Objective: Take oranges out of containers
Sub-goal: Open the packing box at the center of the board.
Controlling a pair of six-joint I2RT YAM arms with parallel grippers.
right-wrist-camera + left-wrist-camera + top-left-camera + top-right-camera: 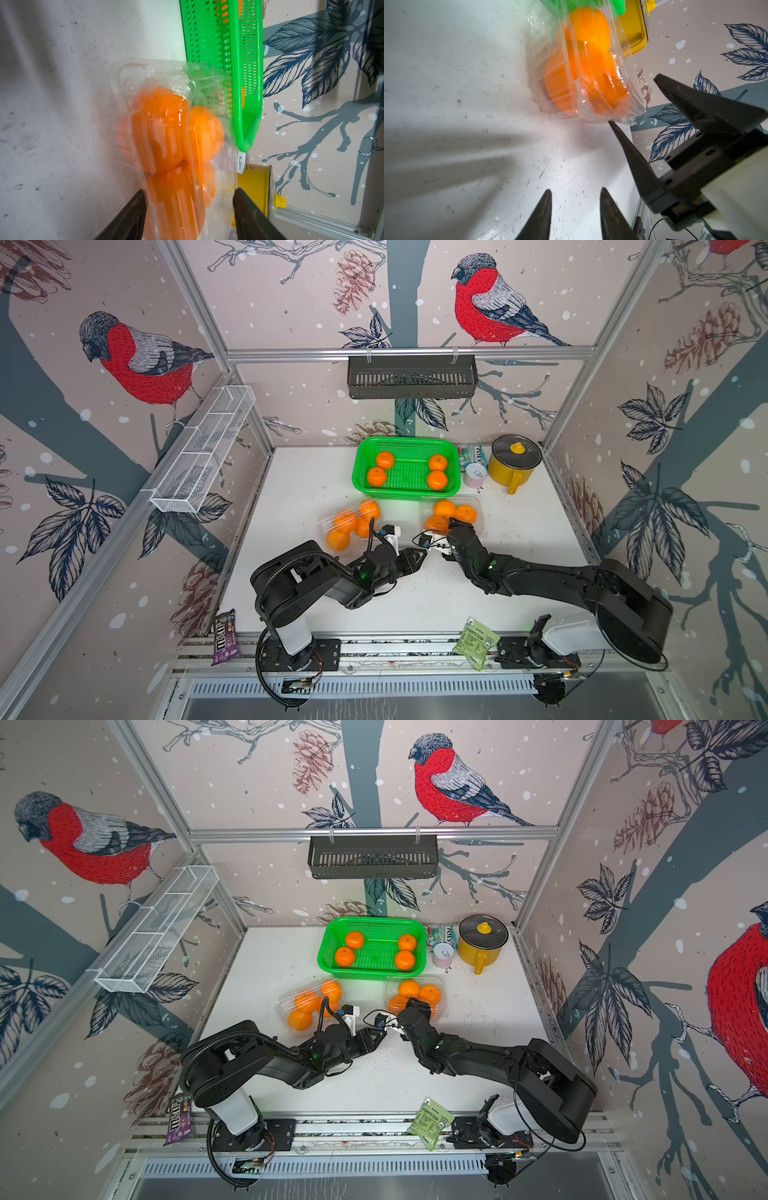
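Glossy round orange mandarins [465, 513] in a clear plastic clamshell container [128, 70], beside a second filled clamshell [324, 519], before the green perforated basket [357, 472] on the white table [291, 510], right gripper [189, 193] parted astride the first, left gripper [576, 190] part-open, empty

In the right wrist view the right container [128, 83] and its oranges [164, 128] are smeared by blur. The right gripper [189, 189] is cut off by the picture's edge, and whether its fingers [133, 212] touch the plastic cannot be told. The yellow pot [254, 178] is half hidden behind the container, and the green basket [245, 83] runs out of frame. In both top views this gripper covers part of that container. The left wrist view shows only the tips of the left gripper [576, 189]. The print on the green packet [476, 641] is too small to read.
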